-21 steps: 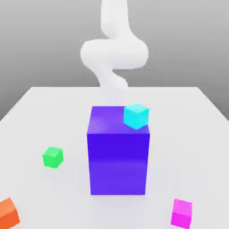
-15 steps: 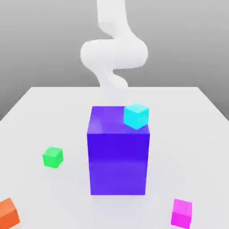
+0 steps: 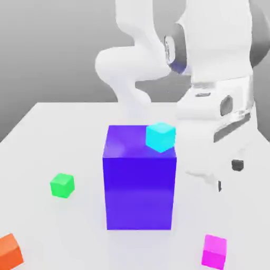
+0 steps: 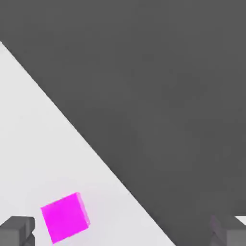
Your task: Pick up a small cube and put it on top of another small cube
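Observation:
The small magenta-pink cube point(image 3: 214, 251) rests on the white table near the front edge, toward the exterior view's right. In the hand view the same cube point(image 4: 65, 217) lies close to one fingertip point(image 4: 17, 230). My gripper point(image 3: 228, 176) hangs above and a little behind the cube, not touching it. Its fingers stand wide apart with nothing between them, so the gripper point(image 4: 122, 235) is open. A small green cube point(image 3: 62, 185) sits on the table at the exterior view's left.
A tall blue-violet block point(image 3: 138, 184) stands mid-table with a cyan cube point(image 3: 160, 136) on its top corner. An orange cube point(image 3: 9, 252) lies at the front left corner. The table edge point(image 4: 96, 149) runs close past the magenta cube.
The hand and forearm have swung into the exterior view on the right, coming down above the magenta cube. None of the cubes has moved.

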Robot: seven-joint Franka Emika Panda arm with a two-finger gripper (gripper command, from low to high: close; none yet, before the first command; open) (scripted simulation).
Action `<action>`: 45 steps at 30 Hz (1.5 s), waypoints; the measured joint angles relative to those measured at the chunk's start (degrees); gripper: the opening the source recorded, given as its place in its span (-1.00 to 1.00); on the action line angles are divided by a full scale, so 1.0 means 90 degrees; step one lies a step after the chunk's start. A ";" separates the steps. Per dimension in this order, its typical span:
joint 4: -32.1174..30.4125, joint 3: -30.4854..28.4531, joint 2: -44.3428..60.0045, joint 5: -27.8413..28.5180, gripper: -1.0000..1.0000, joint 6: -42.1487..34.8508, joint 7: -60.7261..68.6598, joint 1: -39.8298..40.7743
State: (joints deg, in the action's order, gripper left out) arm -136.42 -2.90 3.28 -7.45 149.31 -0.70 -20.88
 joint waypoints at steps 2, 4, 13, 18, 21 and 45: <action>-0.0047 0.0052 0.0446 0.0118 0.00 0.0173 0.0290 -0.0046; -0.0097 0.0100 0.0886 0.0313 0.00 0.0354 0.0524 -0.0103; 0.0063 0.0182 0.2603 0.0622 -1.00 0.1474 0.0837 -0.0183; 0.0076 0.0189 0.2664 0.0624 -1.00 0.1510 0.0835 -0.0177; -0.0017 0.0157 0.2220 0.0663 -1.00 0.1163 0.0811 -0.0203; -0.1944 -0.3192 -0.1270 0.4162 -1.00 0.0165 0.0112 0.2576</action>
State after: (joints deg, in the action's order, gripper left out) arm -153.92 -31.63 -8.15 30.01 150.80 0.31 2.30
